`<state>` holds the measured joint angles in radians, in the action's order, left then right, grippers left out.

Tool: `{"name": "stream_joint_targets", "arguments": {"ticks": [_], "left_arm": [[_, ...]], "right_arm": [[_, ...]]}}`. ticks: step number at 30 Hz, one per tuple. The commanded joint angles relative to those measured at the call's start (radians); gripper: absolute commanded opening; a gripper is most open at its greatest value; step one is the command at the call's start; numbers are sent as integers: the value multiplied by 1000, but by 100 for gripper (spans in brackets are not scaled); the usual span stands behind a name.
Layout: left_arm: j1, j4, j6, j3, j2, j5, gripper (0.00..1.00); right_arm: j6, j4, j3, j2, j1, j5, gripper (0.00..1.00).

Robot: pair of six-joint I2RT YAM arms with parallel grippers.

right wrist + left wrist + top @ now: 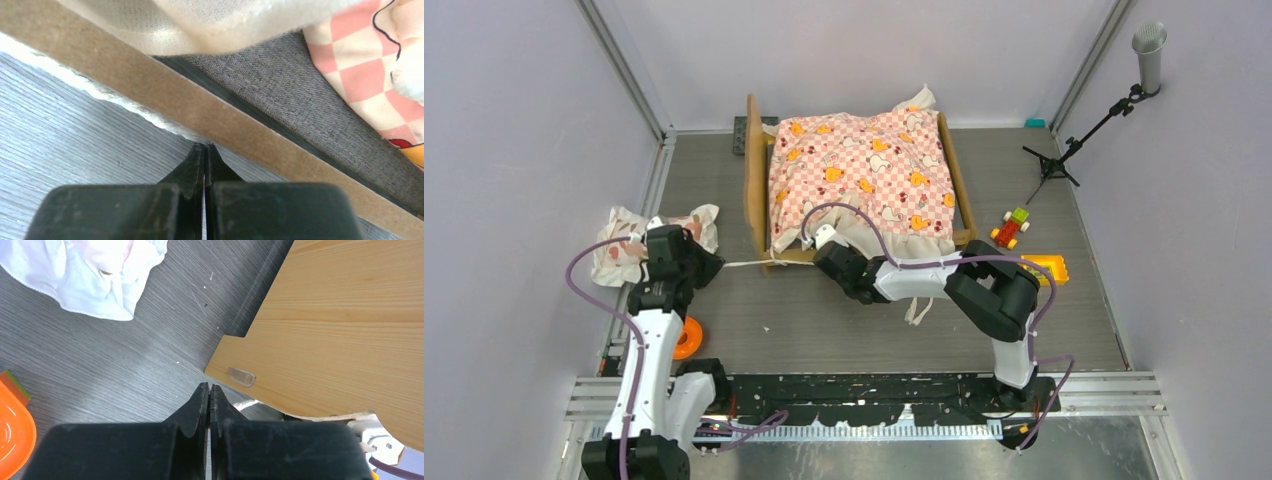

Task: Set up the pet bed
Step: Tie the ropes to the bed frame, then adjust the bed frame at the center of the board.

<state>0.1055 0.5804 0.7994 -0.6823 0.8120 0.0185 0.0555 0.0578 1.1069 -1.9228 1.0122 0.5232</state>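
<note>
I am pressing the fingers of my left gripper (209, 388) together on a white cord, its tips hanging over the table (115, 365) just short of the bottom corner of the bed (340, 325) headboard. Off to one side of it a crumpled pillow (100, 280) is lying on the table, and an orange thing (12, 427) is showing at the other edge. I am also holding my right gripper (205, 148) shut on white cord, its tips right at the bed's near rail (200, 117); whether they are touching it I cannot tell. Beyond the rail the grey mattress (310, 115) is sitting in the frame with the pink checkered sheet (360, 75) spread over it. The bed is standing at the back of the table, headboard toward my left, and a toy car (1011, 228) is lying past its foot.
</note>
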Motion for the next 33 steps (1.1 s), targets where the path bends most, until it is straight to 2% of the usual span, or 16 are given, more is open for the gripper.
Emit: {"name": "stream_joint_targets", "arguments": {"ticks": [1,5,8,10,14,16,17,18,19,20,21,22,25,28,33], "left_arm": [[17,26,-31,-7,-48,-41,0],[16,-7,-26,67,-98,109,0],[16,-53,13,166,-151,221,4],[14,-93,35,230,-183,326,10],[0,-71,47,301,-236,392,17],[-12,-71,51,324,-259,413,28],[-18,-71,55,327,-263,422,35],[-22,-68,58,325,-265,428,40],[-26,-60,57,318,-265,426,51],[-27,-44,56,304,-264,422,64],[-27,-26,53,284,-264,412,71],[-27,-10,50,264,-266,397,73],[-27,44,29,187,-290,346,74],[-27,106,-19,101,-323,290,75],[-27,197,-102,-26,-318,260,75]], "right_arm": [[4,120,-22,-11,-12,21,1],[-19,226,33,12,-8,-185,1],[-38,257,46,41,21,-302,1],[-49,264,39,63,58,-359,7],[-98,293,21,107,125,-463,19],[-104,293,7,134,151,-502,35],[-99,279,-4,152,159,-492,57],[-85,258,-20,177,164,-470,71],[-75,245,-34,203,165,-452,79],[-68,242,-42,232,165,-428,81],[-62,248,-46,261,166,-393,81],[-57,260,-46,293,166,-340,82],[22,285,-48,385,161,-159,83],[158,388,-7,447,121,51,84],[240,560,68,554,-94,155,84]]}}
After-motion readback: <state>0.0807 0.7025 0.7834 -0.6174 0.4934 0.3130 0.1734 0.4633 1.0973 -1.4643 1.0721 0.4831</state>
